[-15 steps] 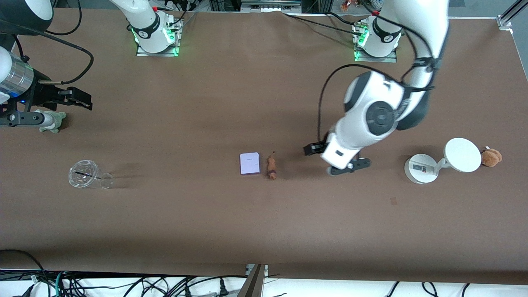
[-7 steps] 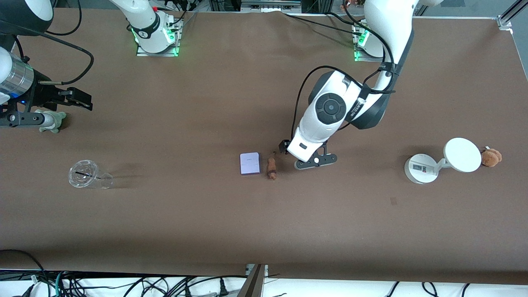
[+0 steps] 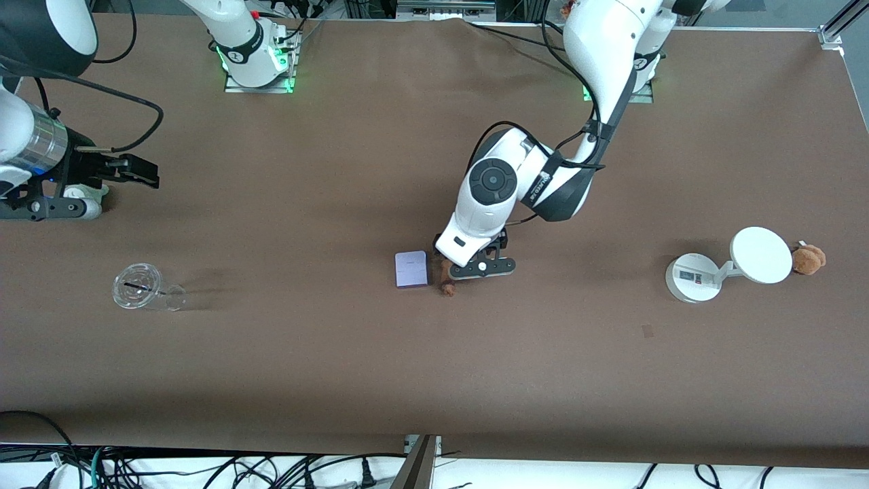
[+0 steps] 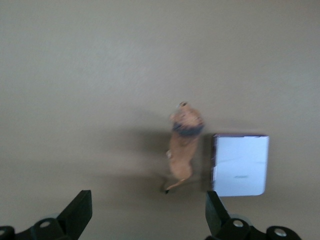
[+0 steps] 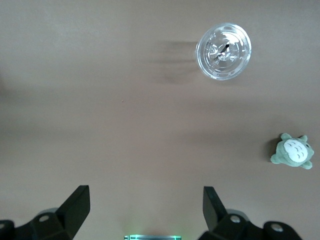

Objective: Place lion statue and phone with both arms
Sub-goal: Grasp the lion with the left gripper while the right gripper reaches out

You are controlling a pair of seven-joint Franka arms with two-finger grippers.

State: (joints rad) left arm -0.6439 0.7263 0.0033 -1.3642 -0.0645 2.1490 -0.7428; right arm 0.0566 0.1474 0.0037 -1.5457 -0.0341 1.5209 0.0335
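The lion statue [image 3: 447, 286], a slim orange-brown figurine, lies mid-table with the pale lavender phone [image 3: 411, 269] right beside it on the side toward the right arm. My left gripper [image 3: 481, 267] hangs over the lion and hides part of it in the front view. The left wrist view shows the whole lion [image 4: 184, 145] next to the phone [image 4: 240, 165]; the left gripper [image 4: 148, 212] is open there, with nothing between its fingers. My right gripper [image 3: 47, 206] is open over the right arm's end of the table, and in the right wrist view [image 5: 145, 210] it holds nothing.
A clear lidded cup [image 3: 139, 287] stands toward the right arm's end, and a small green plush [image 5: 294, 152] lies close to the right gripper. A white round-based stand with a disc [image 3: 719, 268] and a brown plush [image 3: 808, 259] sit toward the left arm's end.
The left arm has swung from near the white stand toward the table's middle and now hangs over the lion statue. The right arm has shifted slightly. Both grippers stay open.
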